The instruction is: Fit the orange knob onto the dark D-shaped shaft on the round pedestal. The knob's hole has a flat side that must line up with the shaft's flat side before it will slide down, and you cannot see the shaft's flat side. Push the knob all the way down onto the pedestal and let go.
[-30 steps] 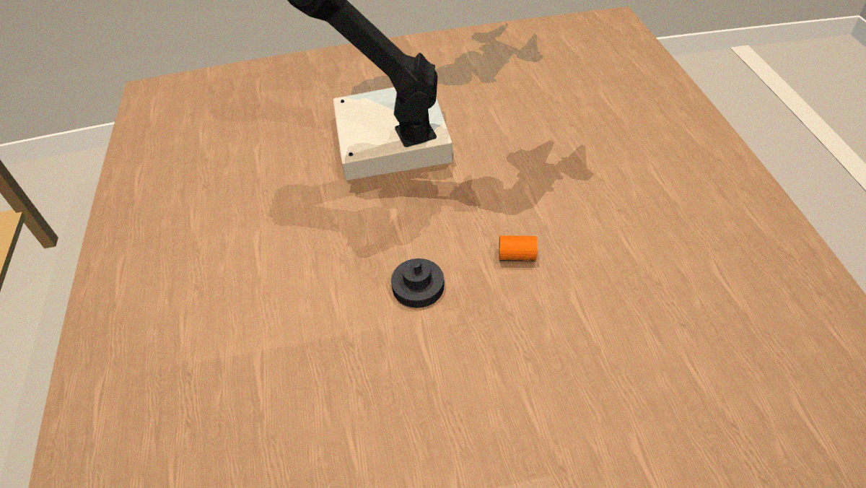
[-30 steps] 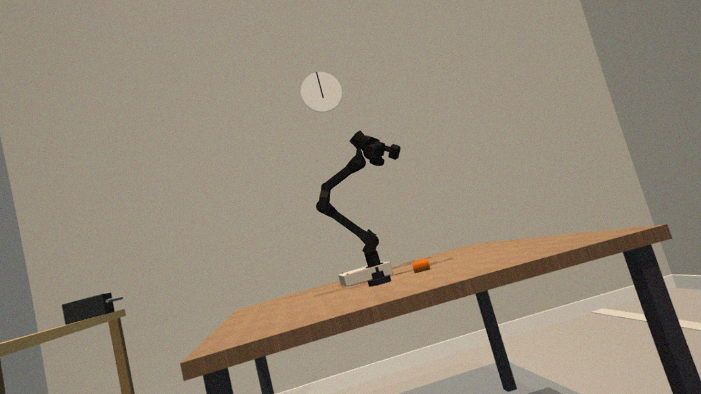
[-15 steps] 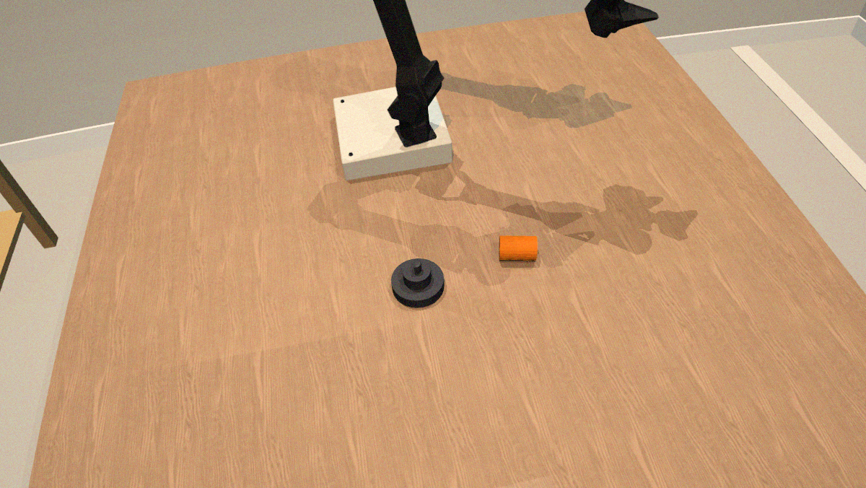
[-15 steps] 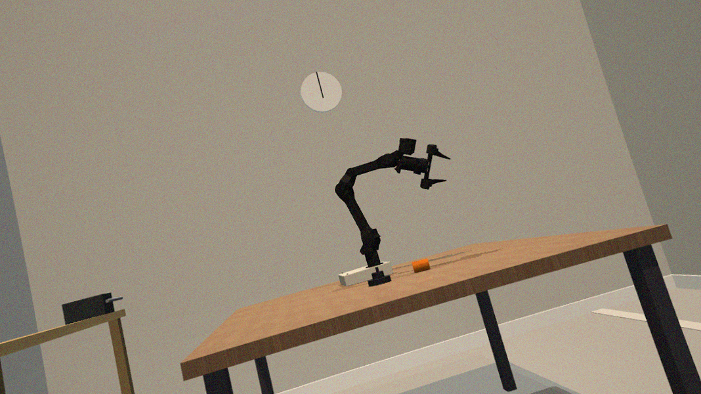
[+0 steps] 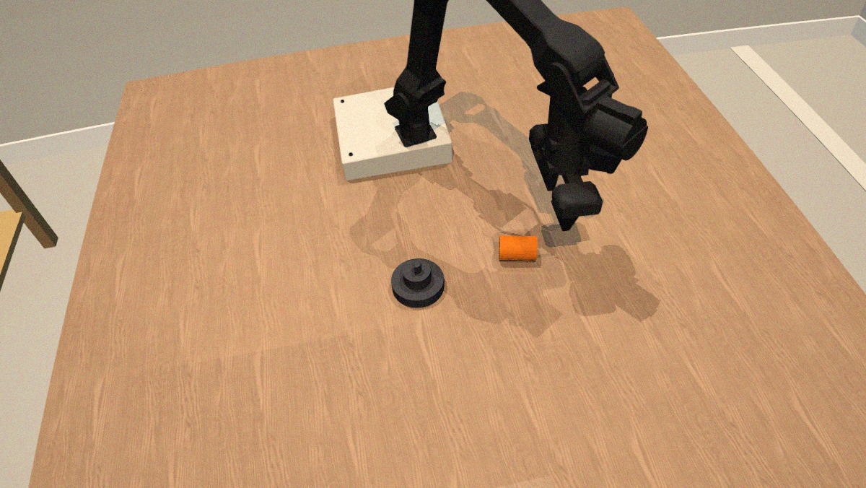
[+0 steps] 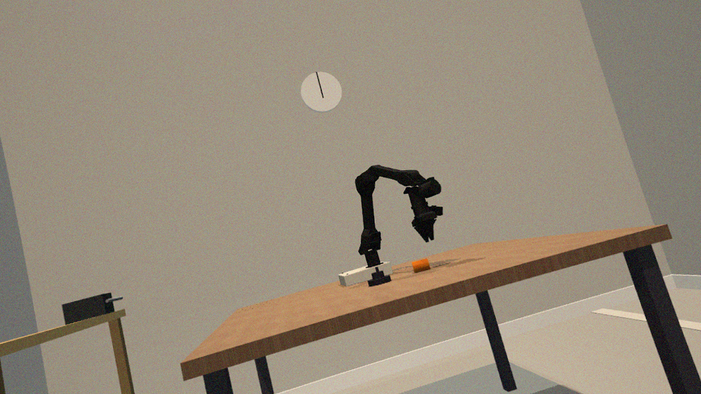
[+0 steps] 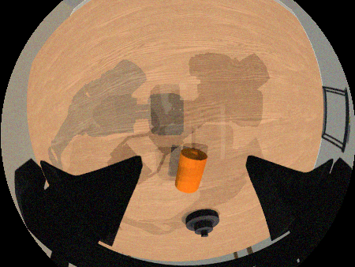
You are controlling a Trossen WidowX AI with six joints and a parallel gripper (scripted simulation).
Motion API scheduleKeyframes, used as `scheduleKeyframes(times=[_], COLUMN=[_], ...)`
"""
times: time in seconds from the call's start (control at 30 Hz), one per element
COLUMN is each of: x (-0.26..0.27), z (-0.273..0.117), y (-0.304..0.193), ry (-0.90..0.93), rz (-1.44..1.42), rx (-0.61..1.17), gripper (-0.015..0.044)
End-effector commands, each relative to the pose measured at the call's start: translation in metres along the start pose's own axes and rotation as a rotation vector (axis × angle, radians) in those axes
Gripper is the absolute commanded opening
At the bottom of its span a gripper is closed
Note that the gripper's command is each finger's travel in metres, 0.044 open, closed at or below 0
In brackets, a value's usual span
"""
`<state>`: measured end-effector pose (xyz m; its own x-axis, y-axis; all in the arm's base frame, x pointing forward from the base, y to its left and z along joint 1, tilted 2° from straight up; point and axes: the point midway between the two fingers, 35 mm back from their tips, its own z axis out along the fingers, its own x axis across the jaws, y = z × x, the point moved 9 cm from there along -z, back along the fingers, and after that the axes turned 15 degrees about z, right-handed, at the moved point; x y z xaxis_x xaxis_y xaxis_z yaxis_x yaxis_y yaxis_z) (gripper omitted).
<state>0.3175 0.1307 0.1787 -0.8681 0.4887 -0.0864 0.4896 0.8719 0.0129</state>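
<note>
The orange knob (image 5: 517, 248) (image 6: 420, 265) (image 7: 190, 174) lies on its side on the table. Its hollow end shows in the wrist view, turned away from the pedestal; the hole's flat side cannot be made out. The dark round pedestal (image 5: 400, 293) (image 6: 379, 282) (image 7: 202, 220) stands to the knob's left in the top view. Its short shaft (image 5: 417, 266) (image 7: 204, 234) points up; its flat side does not show. My gripper (image 5: 558, 207) (image 6: 428, 239) (image 7: 196, 163) is wide open and empty, pointing down above the table near the knob. The knob and pedestal appear between the fingers in the wrist view, below them.
The arm's white base block (image 5: 369, 133) (image 6: 351, 277) sits behind the pedestal on the wooden table (image 5: 242, 393) (image 6: 318, 327). A separate side table (image 6: 47, 333) at the left bears a dark box (image 6: 87, 308).
</note>
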Motion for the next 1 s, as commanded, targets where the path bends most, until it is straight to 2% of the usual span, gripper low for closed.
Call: scheduleKeyframes(times=[0.0, 0.97], x=[-0.018, -0.018], z=[0.022, 0.072], y=[-0.024, -0.025], ry=[0.020, 0.020], rz=[0.160, 0.160], rx=[0.196, 0.196], gripper=[0.0440, 0.0440])
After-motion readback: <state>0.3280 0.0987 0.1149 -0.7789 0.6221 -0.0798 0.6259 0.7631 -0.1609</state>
